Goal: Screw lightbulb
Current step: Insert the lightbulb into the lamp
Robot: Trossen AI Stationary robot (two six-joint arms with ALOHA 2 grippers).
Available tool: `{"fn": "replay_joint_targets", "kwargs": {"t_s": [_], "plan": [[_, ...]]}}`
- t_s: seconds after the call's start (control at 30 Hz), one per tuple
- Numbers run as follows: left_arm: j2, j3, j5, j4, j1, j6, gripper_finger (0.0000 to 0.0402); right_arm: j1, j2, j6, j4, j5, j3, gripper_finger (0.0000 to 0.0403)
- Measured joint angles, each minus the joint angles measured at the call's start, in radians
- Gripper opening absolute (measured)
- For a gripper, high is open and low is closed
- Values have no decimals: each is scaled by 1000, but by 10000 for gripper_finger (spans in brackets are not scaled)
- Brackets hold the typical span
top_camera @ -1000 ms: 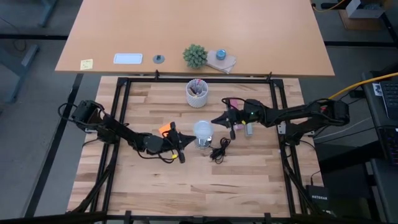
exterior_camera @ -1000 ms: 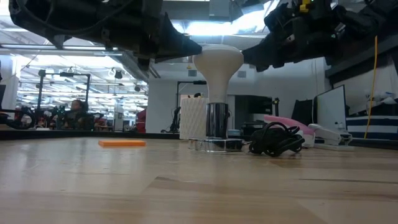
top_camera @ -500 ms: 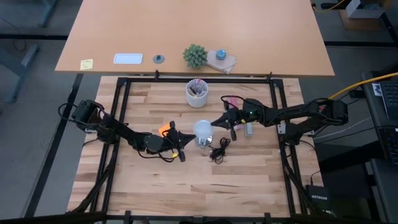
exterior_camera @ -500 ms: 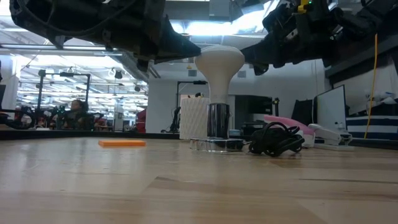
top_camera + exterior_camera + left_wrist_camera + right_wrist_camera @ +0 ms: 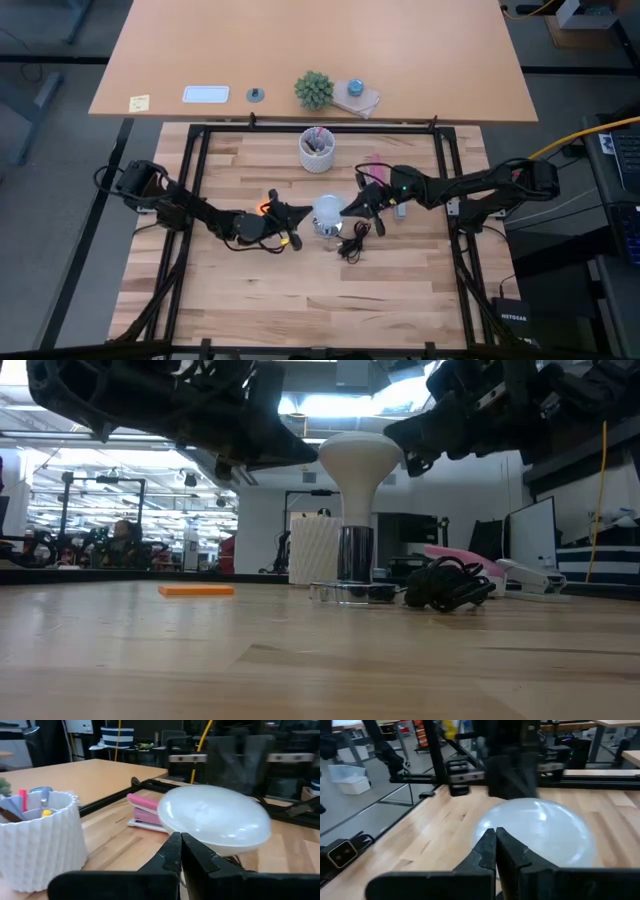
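We see the lightbulb [image 5: 359, 465] standing upright near the middle of the table [image 5: 300, 290], its long axis vertical: the rounded wide end points up and the narrow grey base points down into a silvery fitting [image 5: 354, 555]. The fitting stands on a clear round foot, and a black cord [image 5: 445, 585] lies coiled just beside it. In the high view the bulb [image 5: 327, 210] shows as a white disc between the two arms. The left gripper [image 5: 298, 212] is at the bulb's left side and the right gripper [image 5: 350, 206] at its right side, both at the height of the wide end. In each wrist view the arm's own two fingers are pressed together, tips pointing at the bulb [image 5: 215, 819] [image 5: 540, 832]; neither pinches it, and we cannot tell if the tips touch it. Behind the bulb stands a white ribbed cup [image 5: 318, 150]; it holds pens, one pink and one with a yellow end visible in the left wrist view [image 5: 37, 837]. A pink object [image 5: 145, 805] lies on the table beyond the bulb, and a flat orange piece [image 5: 196, 590] lies near the left gripper.
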Motion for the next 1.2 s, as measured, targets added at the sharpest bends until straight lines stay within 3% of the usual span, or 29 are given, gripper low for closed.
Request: {"fn": "replay_joint_targets", "kwargs": {"t_s": [0.2,0.4,0.53,0.73,1.0,1.2], "plan": [[0,0,1,1,16,5,1,17,0,-8,40,111,-1,5],[-3,0,-53,25,-1,63,1,17,-14,-19,127,113,-1,5],[-34,0,-113,37,-31,139,1,17,-60,-57,124,148,-1,5],[-61,0,-117,35,-78,148,1,-23,-132,-103,46,208,-1,5],[-56,0,8,1,-113,96,1,-125,-143,-105,-157,167,-1,5],[-56,0,15,2,-118,83,1,-142,-133,-107,-171,71,-1,5]]}}
